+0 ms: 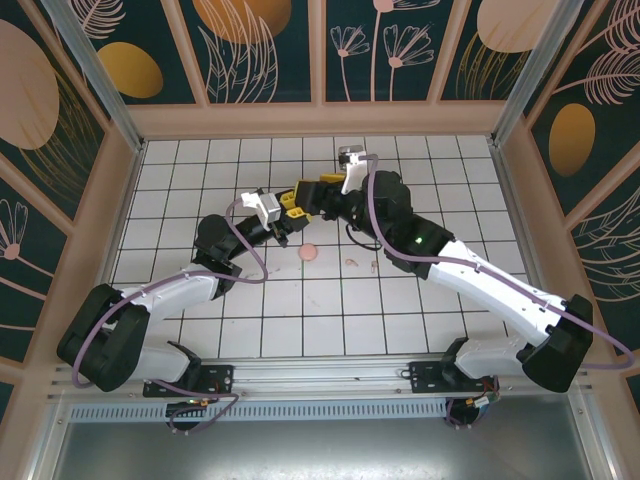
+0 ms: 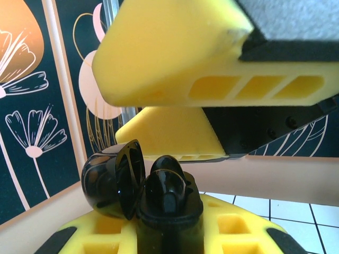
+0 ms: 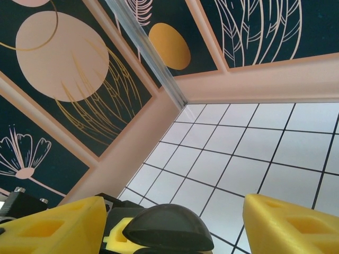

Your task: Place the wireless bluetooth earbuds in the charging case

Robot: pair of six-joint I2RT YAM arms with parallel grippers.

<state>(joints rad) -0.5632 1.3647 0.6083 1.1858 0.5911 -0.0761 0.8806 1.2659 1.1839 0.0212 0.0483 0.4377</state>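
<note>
White tiled table (image 1: 200,170), black on black so you can barely read it, black charging case (image 2: 169,214) lid up, what looks like a black earbud (image 2: 165,177) seated inside, your left gripper (image 2: 169,241) clenched on the case, your right gripper (image 3: 172,225) released just above it, fingers (image 3: 291,222) spread.

Round cases, two: black case (image 2: 169,205), pink case (image 1: 309,252). Tiny pink earbuds, two: left earbud (image 1: 352,262), right earbud (image 1: 376,266).
</note>
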